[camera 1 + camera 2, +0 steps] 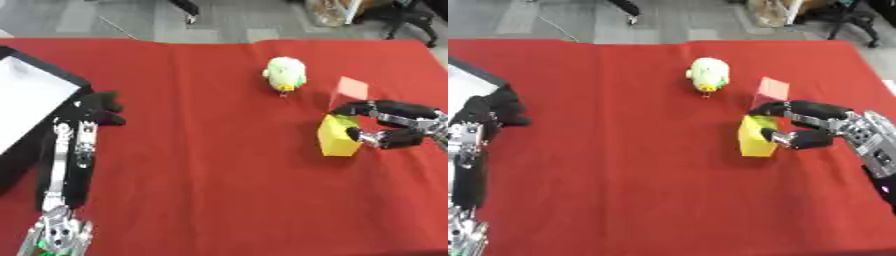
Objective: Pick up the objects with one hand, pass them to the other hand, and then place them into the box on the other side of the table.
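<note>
A yellow block (336,136) stands on the red tablecloth at the right. My right hand (394,126) comes in from the right edge, its fingers above and thumb below curling around the block's right side. A pink block (351,88) lies just behind the hand. Farther back sits a pale green and white plush toy (285,73). My left hand (98,107) rests at the left with its fingers spread, holding nothing, beside the box (26,95), which has a black rim and a white inside.
The red cloth (201,165) covers the whole table. Grey floor, chair legs and a bag show beyond the far edge.
</note>
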Controlling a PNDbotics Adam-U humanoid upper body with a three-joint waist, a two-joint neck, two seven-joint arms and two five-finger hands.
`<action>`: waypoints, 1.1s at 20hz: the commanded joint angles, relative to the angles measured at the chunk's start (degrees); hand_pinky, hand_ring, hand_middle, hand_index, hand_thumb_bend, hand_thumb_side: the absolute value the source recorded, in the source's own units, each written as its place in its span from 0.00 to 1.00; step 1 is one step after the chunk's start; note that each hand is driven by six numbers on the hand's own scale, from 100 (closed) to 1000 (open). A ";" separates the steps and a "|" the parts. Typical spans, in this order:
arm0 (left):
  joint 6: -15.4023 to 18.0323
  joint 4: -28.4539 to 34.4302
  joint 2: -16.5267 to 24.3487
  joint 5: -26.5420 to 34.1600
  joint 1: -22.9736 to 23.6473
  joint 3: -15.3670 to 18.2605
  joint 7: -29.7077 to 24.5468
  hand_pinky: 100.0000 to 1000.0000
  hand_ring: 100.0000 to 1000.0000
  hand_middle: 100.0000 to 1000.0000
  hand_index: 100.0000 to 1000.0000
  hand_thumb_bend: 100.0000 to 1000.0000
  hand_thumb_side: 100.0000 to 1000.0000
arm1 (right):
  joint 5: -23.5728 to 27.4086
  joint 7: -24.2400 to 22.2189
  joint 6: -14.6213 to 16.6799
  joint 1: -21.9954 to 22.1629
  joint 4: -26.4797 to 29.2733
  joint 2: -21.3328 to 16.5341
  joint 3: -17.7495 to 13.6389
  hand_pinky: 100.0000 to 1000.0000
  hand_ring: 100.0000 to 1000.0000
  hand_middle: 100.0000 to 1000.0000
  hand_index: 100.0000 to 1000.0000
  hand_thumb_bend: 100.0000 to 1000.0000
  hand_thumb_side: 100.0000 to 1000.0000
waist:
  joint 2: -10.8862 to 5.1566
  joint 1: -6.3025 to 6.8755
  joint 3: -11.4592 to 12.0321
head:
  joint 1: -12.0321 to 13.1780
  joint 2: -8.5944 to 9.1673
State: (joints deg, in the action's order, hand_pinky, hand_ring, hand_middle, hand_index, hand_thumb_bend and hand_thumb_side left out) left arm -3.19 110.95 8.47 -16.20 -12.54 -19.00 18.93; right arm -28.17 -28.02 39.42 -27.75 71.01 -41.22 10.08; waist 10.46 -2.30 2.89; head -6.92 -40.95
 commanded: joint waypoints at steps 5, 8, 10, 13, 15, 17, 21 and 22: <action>0.15 1.02 -0.09 0.12 -0.56 -0.11 -0.11 0.62 0.48 0.51 0.71 0.17 1.00 | -6.29 -0.47 2.14 -0.88 2.04 -1.20 -0.14 0.85 0.89 0.91 1.00 0.00 1.00 | -0.53 -0.10 0.02 | -0.09 0.14; 0.15 1.02 -0.08 0.11 -0.54 -0.11 -0.12 0.62 0.48 0.51 0.71 0.17 1.00 | -8.97 -0.04 2.51 -0.98 2.73 -1.43 -0.19 0.85 0.89 0.91 1.00 0.00 1.00 | -0.55 -0.13 0.05 | -0.14 0.16; 0.16 1.02 -0.08 0.12 -0.54 -0.10 -0.12 0.62 0.48 0.51 0.71 0.17 1.00 | -10.76 0.49 2.66 -0.93 2.96 -1.40 -0.26 0.85 0.88 0.88 1.00 0.00 1.00 | -0.55 -0.15 0.06 | -0.17 0.21; 0.17 1.00 -0.09 0.12 -0.54 -0.10 -0.12 0.62 0.48 0.51 0.71 0.17 1.00 | -13.42 1.95 2.78 -0.91 2.81 -1.24 -0.38 0.84 0.85 0.84 1.00 0.00 0.93 | -0.53 -0.17 0.09 | -0.18 0.23; 0.17 1.00 -0.09 0.10 -0.54 -0.10 -0.13 0.62 0.48 0.51 0.71 0.17 1.00 | -15.12 3.23 2.85 -0.96 2.76 -1.13 -0.48 0.83 0.83 0.81 1.00 0.00 0.87 | -0.53 -0.17 0.11 | -0.20 0.22; 0.18 1.00 -0.09 0.09 -0.54 -0.10 -0.13 0.62 0.48 0.51 0.71 0.17 1.00 | -16.87 4.87 2.95 -1.00 2.81 -1.00 -0.64 0.83 0.82 0.77 1.00 0.00 0.83 | -0.52 -0.17 0.11 | -0.23 0.24; 0.18 0.99 -0.11 0.10 -0.54 -0.09 -0.14 0.62 0.48 0.51 0.71 0.17 1.00 | -20.36 8.33 3.14 -0.98 2.70 -0.71 -0.79 0.81 0.79 0.71 1.00 0.00 0.76 | -0.52 -0.16 0.11 | -0.28 0.23; 0.18 0.99 -0.12 0.09 -0.55 -0.09 -0.14 0.62 0.48 0.51 0.71 0.17 1.00 | -21.17 9.17 3.20 -0.95 2.55 -0.63 -0.78 0.81 0.78 0.69 1.00 0.00 0.75 | -0.52 -0.15 0.11 | -0.29 0.24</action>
State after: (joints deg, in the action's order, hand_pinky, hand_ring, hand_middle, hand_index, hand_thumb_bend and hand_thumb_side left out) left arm -3.14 110.95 8.47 -16.20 -12.54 -19.00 18.88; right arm -47.81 -19.78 42.59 -28.28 73.32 -40.79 9.66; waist 10.48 -2.47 2.97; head -7.11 -40.96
